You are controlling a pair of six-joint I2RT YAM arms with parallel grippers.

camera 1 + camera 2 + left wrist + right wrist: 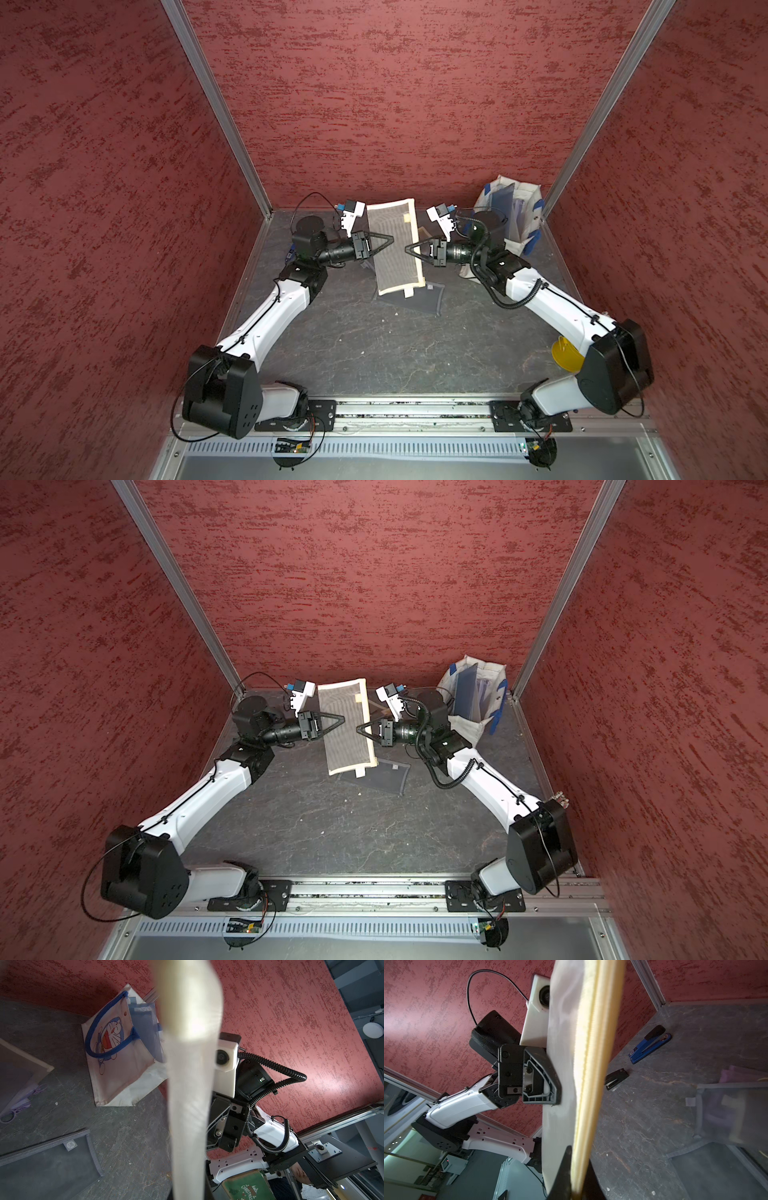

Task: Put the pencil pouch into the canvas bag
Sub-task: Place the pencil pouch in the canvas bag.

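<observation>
At the back of the table [374,353], between my two arms, my right gripper [409,249] is clamped tight on the pencil pouch [397,270], with its jaws closed on the long zippered edge. In the right wrist view one of its dark fingers [564,1169] lies against that yellowish trim. My left gripper [390,240] is on the opposite side, its tip reaching past the pouch's other long edge to about the middle of the mesh face. Its jaws look narrow, and in the right wrist view one finger [550,1082] presses on the mesh. Whether it pinches the pouch or only touches it, I cannot tell.

The pouch is a long, flat rectangle of whitish mesh bordered in cream. It has a small cream patch near its far end and a short cream tab at its near end. It is raised and tilted, with its broad face turned up in both top views, and both wrist cameras see it edge-on. Its near end overlaps a grey mesh pouch [419,301] lying flat on the table; I cannot tell whether the two touch.

The canvas bag [120,1076] stands in the far right corner, just behind my right arm. It is off-white with blue handles and a cartoon print on one face. Its mouth is open upward and something flat and blue stands inside. The pencil pouch is outside it.
</observation>
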